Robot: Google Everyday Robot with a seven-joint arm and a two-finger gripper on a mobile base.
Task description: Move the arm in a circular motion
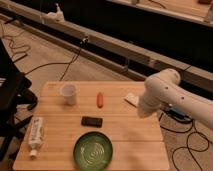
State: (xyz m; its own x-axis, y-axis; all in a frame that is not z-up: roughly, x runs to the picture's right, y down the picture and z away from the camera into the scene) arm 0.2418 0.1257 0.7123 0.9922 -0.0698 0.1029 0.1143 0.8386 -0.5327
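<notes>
The white glossy arm comes in from the right edge, bends at a bulbous joint over the table's right edge and points down to the left. The gripper is at the arm's low end, well above the wooden table near its right edge, next to a small white pad. Nothing shows in its grasp.
On the table stand a white cup, an orange-red stick, a flat black device, a green plate and a white tube. A black chair stands at the left. Cables lie on the floor.
</notes>
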